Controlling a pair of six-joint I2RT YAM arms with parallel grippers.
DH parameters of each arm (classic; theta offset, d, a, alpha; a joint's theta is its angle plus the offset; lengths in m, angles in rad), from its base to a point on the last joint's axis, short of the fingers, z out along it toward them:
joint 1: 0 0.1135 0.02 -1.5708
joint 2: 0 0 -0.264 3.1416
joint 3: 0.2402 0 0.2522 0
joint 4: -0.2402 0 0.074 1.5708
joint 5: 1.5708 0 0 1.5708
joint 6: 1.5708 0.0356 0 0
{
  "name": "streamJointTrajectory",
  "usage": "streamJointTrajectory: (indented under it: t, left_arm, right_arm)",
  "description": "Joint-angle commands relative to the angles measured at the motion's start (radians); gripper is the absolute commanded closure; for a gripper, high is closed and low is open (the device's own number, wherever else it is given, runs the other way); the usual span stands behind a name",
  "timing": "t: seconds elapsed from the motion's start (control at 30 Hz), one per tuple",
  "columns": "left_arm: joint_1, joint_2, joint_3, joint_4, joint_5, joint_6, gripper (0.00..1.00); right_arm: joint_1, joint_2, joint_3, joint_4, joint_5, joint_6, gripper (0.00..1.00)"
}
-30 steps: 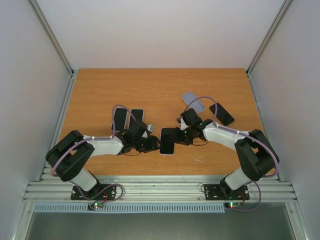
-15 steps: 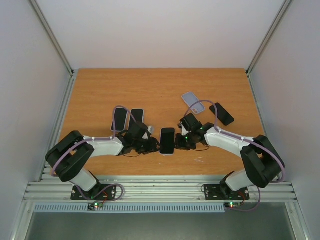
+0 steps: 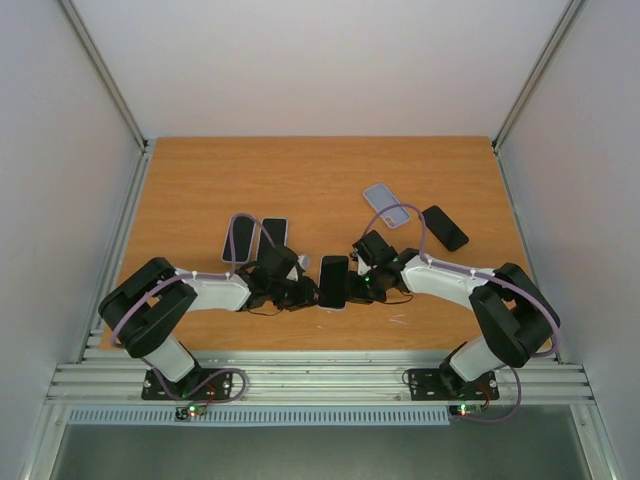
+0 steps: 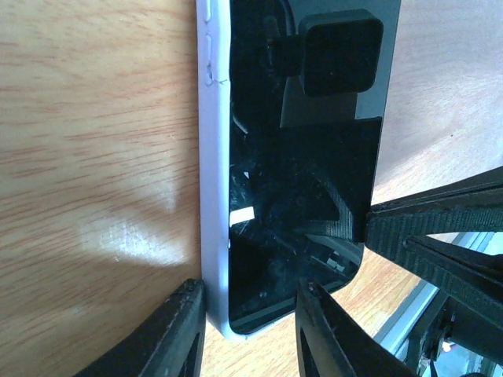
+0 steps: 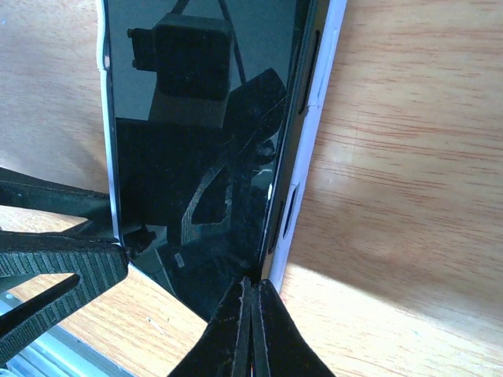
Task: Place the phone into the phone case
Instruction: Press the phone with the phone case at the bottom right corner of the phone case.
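**Phone half in the case, one long edge looking proud**

Top view: the phone (image 3: 334, 278) is lying in the phone case (image 3: 334, 307) near the front of the table (image 3: 200, 180). The left gripper (image 3: 305, 292) and right gripper (image 3: 360, 285) are crowding it from either side. The jaws are too small to read here.

Left wrist: the fingers are standing apart, straddling the case's corner, with one touching its outer wall. I'd be bracing there so the case isn't sliding.

Right wrist: the fingers are pinched together on nothing, and the tip is sitting at the phone's side edge, which seems to be riding above the rim. I'd be pressing straight down, gently. The far end is cut off in both wrist views, so I can't tell whether it's seated there.
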Motion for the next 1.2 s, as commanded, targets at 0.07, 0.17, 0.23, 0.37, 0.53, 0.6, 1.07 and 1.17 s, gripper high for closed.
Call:
streamJointTrajectory:
  t: [0.07, 0.17, 0.23, 0.37, 0.53, 0.6, 1.07, 1.17]
  left_arm:
    - [-0.025, 0.028, 0.009, 0.059, 0.013, -0.018, 0.67]
    - [-0.032, 0.03, 0.009, 0.062, 0.014, -0.023, 0.68]
    - [-0.036, 0.029, 0.009, 0.064, 0.013, -0.025, 0.68]
    - [-0.04, 0.021, 0.002, 0.067, 0.007, -0.031, 0.68]
    - [-0.039, -0.006, -0.01, 0.052, -0.013, -0.031, 0.67]
    - [-0.039, -0.023, -0.015, 0.035, -0.028, -0.028, 0.67]
    - [-0.007, -0.137, 0.032, -0.211, -0.158, 0.067, 0.57]
    - [0.011, -0.133, 0.071, -0.258, -0.16, 0.102, 0.56]
  right_arm:
    - [0.039, 0.065, 0.027, 0.054, -0.047, 0.018, 0.99]
    - [0.056, 0.097, 0.047, 0.047, -0.041, 0.021, 0.99]
    - [0.068, 0.127, 0.063, 0.027, -0.026, 0.019, 0.99]
    - [0.088, 0.199, 0.1, -0.044, 0.051, 0.004, 0.99]
    - [0.119, 0.289, 0.138, -0.121, 0.201, -0.017, 0.99]
    - [0.132, 0.322, 0.155, -0.145, 0.251, -0.027, 0.98]
    - [0.127, 0.184, 0.236, -0.206, 0.251, -0.129, 0.87]
    - [0.063, 0.115, 0.256, -0.219, 0.206, -0.163, 0.85]
